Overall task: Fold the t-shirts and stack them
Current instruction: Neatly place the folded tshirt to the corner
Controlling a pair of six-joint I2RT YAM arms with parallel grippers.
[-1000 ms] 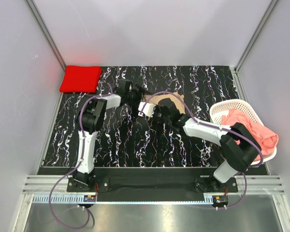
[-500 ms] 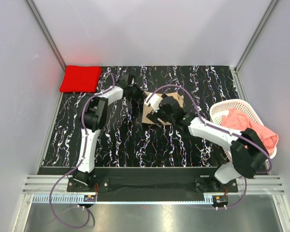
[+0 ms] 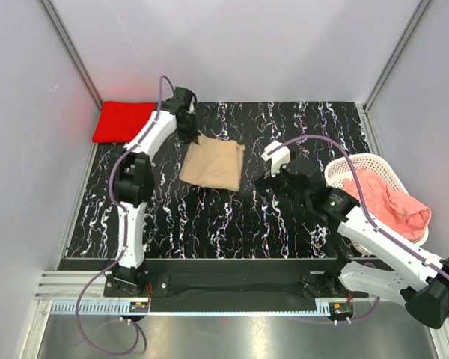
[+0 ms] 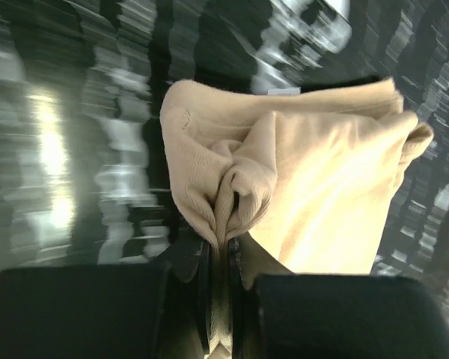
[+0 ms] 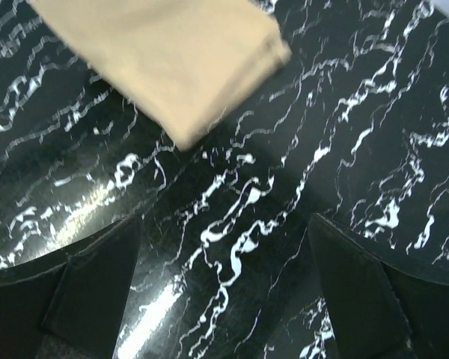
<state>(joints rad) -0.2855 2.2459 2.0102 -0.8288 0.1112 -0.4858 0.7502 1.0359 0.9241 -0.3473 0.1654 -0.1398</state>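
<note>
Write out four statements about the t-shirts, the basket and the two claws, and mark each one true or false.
1. The left claw is shut on an edge of the tan t-shirt. True.
2. The right claw is gripping the tan t-shirt. False: it is open, holds nothing and sits clear of the shirt over the bare table.
3. The red t-shirt lies folded at the table's far left corner. True.
4. The salmon-pink t-shirt is stacked on the red one. False: it lies bunched in the white basket, spilling over the rim.
</note>
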